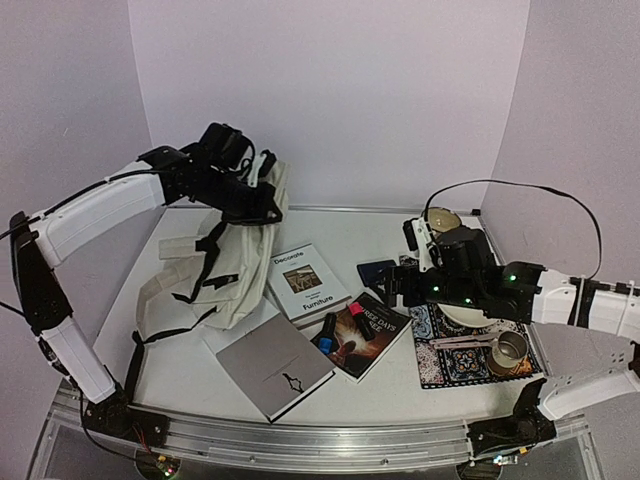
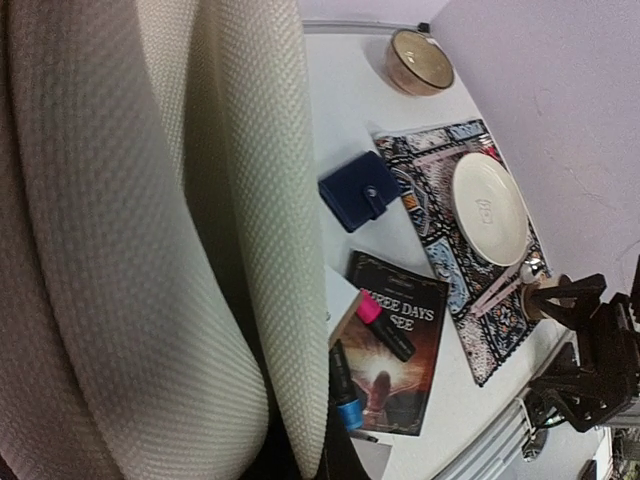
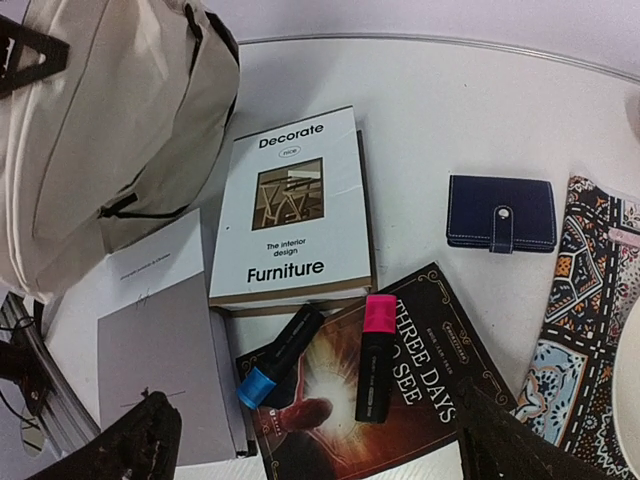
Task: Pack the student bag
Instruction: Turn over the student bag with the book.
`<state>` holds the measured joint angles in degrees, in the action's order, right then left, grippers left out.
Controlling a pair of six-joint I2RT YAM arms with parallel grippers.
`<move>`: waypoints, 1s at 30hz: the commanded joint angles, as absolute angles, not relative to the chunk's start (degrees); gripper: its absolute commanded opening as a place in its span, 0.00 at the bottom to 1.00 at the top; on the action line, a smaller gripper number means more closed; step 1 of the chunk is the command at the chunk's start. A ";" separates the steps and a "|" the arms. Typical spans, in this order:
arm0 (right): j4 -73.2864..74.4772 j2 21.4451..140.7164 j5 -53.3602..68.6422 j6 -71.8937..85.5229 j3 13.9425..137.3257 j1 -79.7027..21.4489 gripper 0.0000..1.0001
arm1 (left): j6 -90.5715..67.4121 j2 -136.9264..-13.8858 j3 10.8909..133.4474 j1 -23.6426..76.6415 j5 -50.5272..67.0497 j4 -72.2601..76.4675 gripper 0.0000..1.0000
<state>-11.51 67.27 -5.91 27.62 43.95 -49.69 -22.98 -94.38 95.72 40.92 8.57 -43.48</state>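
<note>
Large cream fabric backpack (image 1: 238, 272) sits at the left rear of the white table (image 1: 370, 232).
The left gripper (image 1: 262, 208) is clamped tight on its top fabric. The right gripper (image 3: 330, 450), fingers spread wide and empty, hangs over a dark paperback book (image 3: 425, 375).

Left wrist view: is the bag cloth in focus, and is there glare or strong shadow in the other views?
Left wrist: on the student bag the weave is sharp, the fold deeply shadowed. Right wrist: the furniture book has a clearly readable title, no glare. Top external: even light, soft shadows on the table.
</note>
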 commanded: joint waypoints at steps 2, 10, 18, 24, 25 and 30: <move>-13.07 68.86 -7.42 34.58 43.44 -50.97 0.95 | -30.51 -98.64 96.81 45.89 11.66 -27.12 0.00; -15.29 71.92 -7.10 39.78 44.11 -53.25 0.95 | -32.54 -105.64 101.36 49.01 14.04 -22.09 0.39; -19.68 77.45 -9.43 44.62 45.07 -55.76 0.95 | -27.88 -99.46 96.59 48.64 9.20 -22.16 0.66; -24.75 83.68 -11.17 49.27 46.70 -57.03 0.88 | -26.59 -91.39 83.71 42.71 12.24 -24.11 0.68; -25.37 84.82 -11.37 49.74 47.18 -57.19 0.87 | -26.38 -90.03 81.73 41.81 12.75 -24.54 0.68; -27.21 90.12 -13.33 51.76 49.82 -57.46 0.79 | -25.16 -84.09 72.62 40.47 13.83 -26.11 0.70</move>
